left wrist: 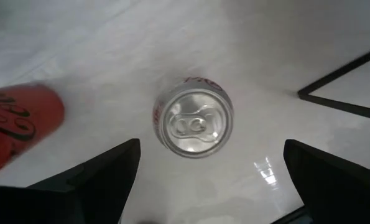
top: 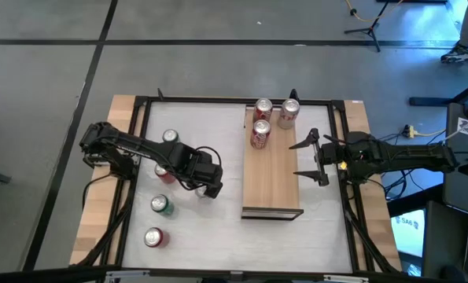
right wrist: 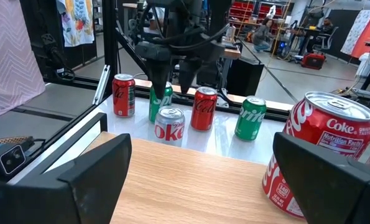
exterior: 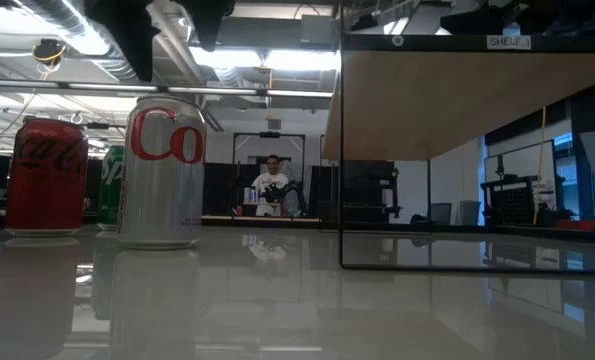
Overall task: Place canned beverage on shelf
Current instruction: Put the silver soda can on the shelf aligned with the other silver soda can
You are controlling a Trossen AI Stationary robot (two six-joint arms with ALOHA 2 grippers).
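A silver Diet Coke can [left wrist: 194, 121] stands upright on the white table; it also shows in the right wrist view [right wrist: 170, 129] and the low view [exterior: 162, 170]. My left gripper [left wrist: 211, 146] is open and points down right above the can, its fingers on either side and clear of it [right wrist: 173, 81]. In the high view the gripper [top: 210, 182] hides the can. The light-wood shelf [top: 271, 169] carries three cans at its far end [top: 260, 134]. My right gripper [top: 306, 159] is open and empty at the shelf's right edge.
Other cans stand on the table left of the shelf: a red one [right wrist: 204, 109], a green Sprite [right wrist: 251, 118], another red [right wrist: 124, 94] and a green one [right wrist: 160, 99]. A red Coke can [right wrist: 321, 155] stands on the shelf near my right gripper. The shelf's near half is bare wood.
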